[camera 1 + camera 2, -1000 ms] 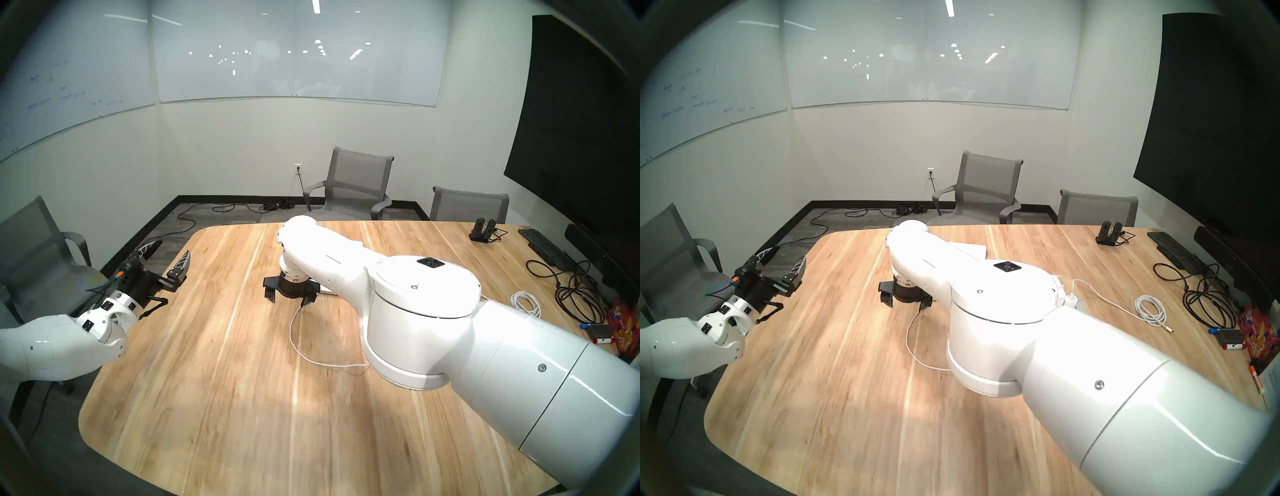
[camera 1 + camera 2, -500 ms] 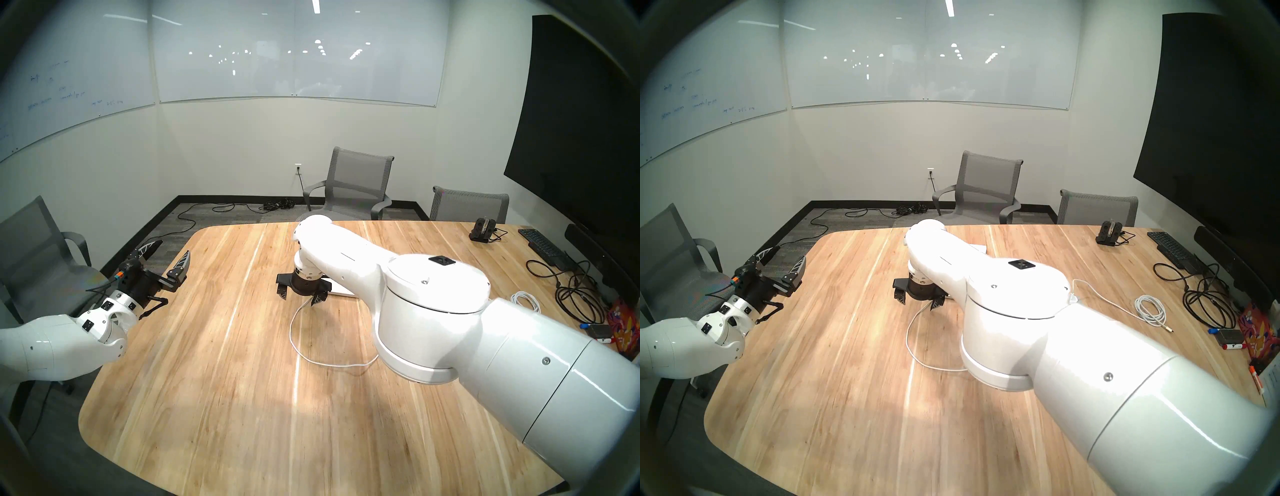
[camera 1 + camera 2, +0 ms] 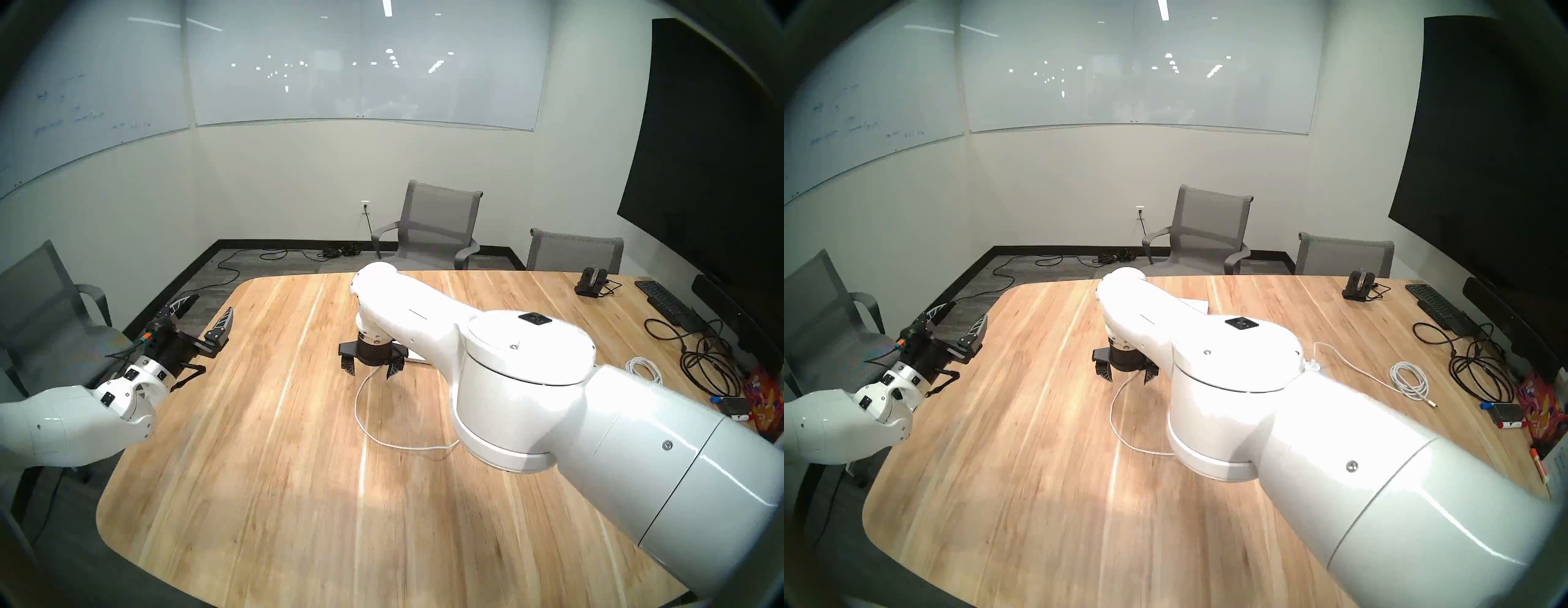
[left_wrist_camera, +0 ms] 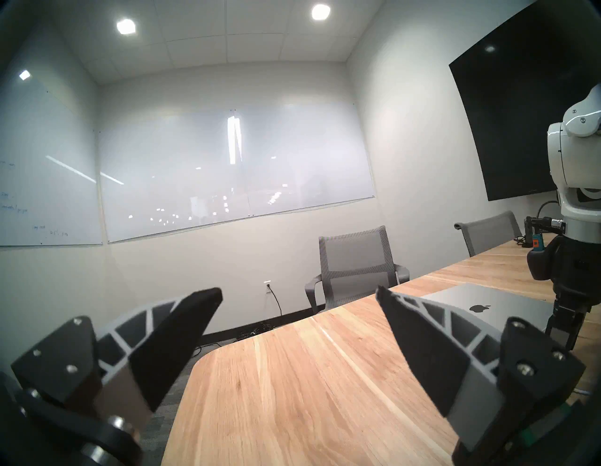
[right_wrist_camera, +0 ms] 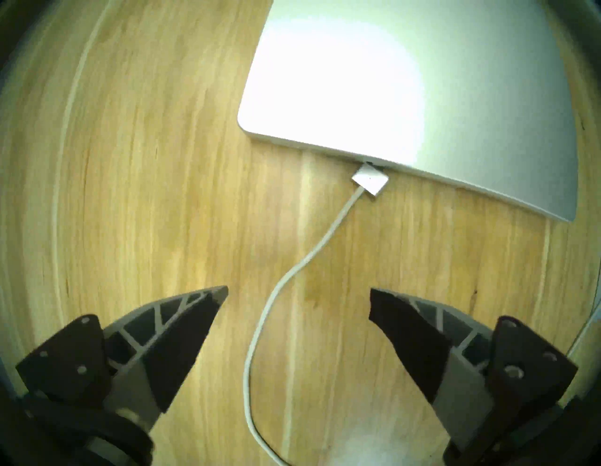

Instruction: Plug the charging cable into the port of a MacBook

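Observation:
The silver MacBook (image 5: 422,97) lies closed on the wooden table; its apple logo shows in the left wrist view on the MacBook (image 4: 507,301). The charging cable (image 5: 276,293) runs up between my right gripper's fingers to its flat white connector (image 5: 370,179). The connector sits askew with its tip at a dark port (image 5: 369,161) in the laptop's edge; I cannot tell whether it is seated. My right gripper (image 5: 299,293) (image 3: 372,373) hangs open above the cable, holding nothing. My left gripper (image 3: 212,303) (image 4: 299,293) is open and empty at the table's left edge.
My right arm hides most of the laptop in the head views. At the right side lie a bundled white cord (image 3: 1409,378), tangled black cables (image 3: 704,361), a black keyboard (image 3: 666,301) and a black dock (image 3: 589,284). Grey chairs (image 3: 441,225) ring the table.
The right arm swung right, carrying its open gripper a little toward the laptop, then drew slightly back and lower. The cable and the left arm stayed put.

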Tool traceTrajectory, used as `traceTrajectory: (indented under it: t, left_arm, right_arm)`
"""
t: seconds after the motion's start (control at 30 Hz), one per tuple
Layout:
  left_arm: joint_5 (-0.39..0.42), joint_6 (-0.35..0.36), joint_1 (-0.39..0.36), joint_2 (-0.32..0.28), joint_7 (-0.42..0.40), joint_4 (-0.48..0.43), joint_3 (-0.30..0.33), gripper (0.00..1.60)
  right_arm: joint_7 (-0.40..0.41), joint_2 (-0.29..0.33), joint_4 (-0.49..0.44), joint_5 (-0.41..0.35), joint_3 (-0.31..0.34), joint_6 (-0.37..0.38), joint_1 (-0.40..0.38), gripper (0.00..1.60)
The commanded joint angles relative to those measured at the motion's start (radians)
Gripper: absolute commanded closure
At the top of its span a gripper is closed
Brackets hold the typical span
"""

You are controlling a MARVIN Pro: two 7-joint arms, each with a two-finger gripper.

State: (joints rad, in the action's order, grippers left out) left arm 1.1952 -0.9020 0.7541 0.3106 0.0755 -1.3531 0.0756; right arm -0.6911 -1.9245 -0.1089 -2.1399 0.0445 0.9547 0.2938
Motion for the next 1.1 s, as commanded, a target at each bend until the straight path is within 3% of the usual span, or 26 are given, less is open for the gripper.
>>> traceTrajectory:
  t: [0.0, 0.17, 0.73, 0.77, 0.8, 0.83, 0.87, 1.07]
  left_arm:
    - [0.000, -0.006, -0.015, -0.001, 0.001, -0.002, 0.013, 0.00]
    - [0.000, -0.005, -0.015, -0.001, 0.001, -0.002, 0.013, 0.00]
    - [0.000, -0.005, -0.015, -0.001, 0.001, -0.002, 0.012, 0.00]
    - [0.000, -0.005, -0.015, -0.001, 0.001, -0.002, 0.012, 0.00]
    - [0.000, -0.005, -0.015, -0.001, 0.001, -0.002, 0.012, 0.00]
    - [0.000, -0.005, -0.015, -0.001, 0.001, -0.002, 0.012, 0.00]
    - [0.000, -0.005, -0.015, -0.001, 0.001, -0.002, 0.012, 0.00]
    - [0.000, -0.005, -0.015, -0.001, 0.000, -0.002, 0.012, 0.00]
  right_arm:
    - [0.003, 0.009, 0.004, -0.009, 0.010, -0.014, 0.000, 0.00]
    - [0.029, 0.023, 0.002, -0.013, 0.019, -0.052, 0.042, 0.00]
    - [0.031, 0.020, -0.006, -0.006, 0.031, -0.105, 0.038, 0.00]
    - [0.030, 0.019, -0.006, -0.007, 0.031, -0.109, 0.037, 0.59]
    - [0.029, 0.019, -0.008, -0.005, 0.030, -0.111, 0.035, 0.97]
    - [0.029, 0.018, -0.008, -0.005, 0.030, -0.112, 0.034, 1.15]
    - [0.028, 0.017, -0.009, -0.004, 0.030, -0.117, 0.033, 1.60]
    - [0.030, 0.010, -0.017, 0.007, 0.019, -0.133, 0.027, 1.60]
